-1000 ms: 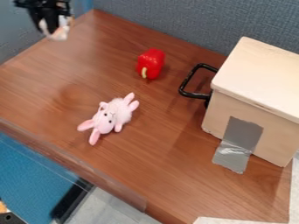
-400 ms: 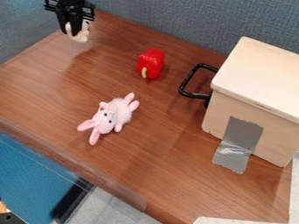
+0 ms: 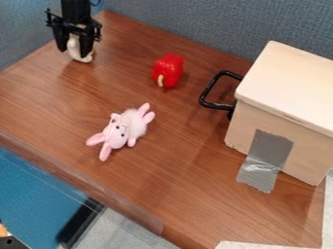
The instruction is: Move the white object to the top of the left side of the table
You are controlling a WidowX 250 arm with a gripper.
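Nearly upright, the white object point(image 3: 79, 54) rests on the table between the opened pincer's fingers, near the upper left edge of the tabletop point(image 3: 189, 160); drawing the pincer away likely comes next.

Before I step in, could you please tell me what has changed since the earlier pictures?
The black pincer and the small white object at it moved rightward, then down the view; the pincer has opened to let it go. The shiny red pepper, pink plush rabbit and pale wooden box stayed put.
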